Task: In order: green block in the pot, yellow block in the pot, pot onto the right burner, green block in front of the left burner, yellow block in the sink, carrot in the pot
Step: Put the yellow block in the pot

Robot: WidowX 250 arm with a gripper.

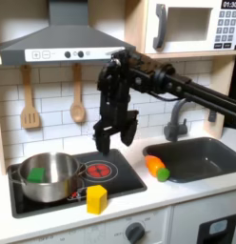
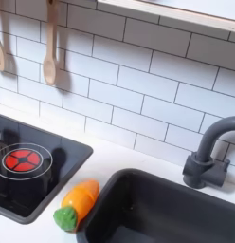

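Observation:
The steel pot point(image 1: 48, 177) stands on the burner at the first exterior view's left, and the green block point(image 1: 35, 174) lies inside it. On the counter in front of the stove, the yellow block point(image 1: 96, 198) rests near the front edge. The orange carrot point(image 1: 157, 168) point(image 2: 78, 203) with its green end lies between the stove and the sink point(image 1: 198, 158) point(image 2: 167, 214). My gripper point(image 1: 115, 132) hangs open above the burner point(image 1: 98, 171) point(image 2: 23, 159) with red rings, with nothing between its fingers.
A wooden spatula point(image 1: 29, 101) and a wooden spoon point(image 1: 78, 97) point(image 2: 50, 47) hang on the tiled back wall. A dark faucet point(image 1: 176, 121) point(image 2: 209, 154) stands behind the sink. A range hood and a microwave point(image 1: 191, 26) are overhead.

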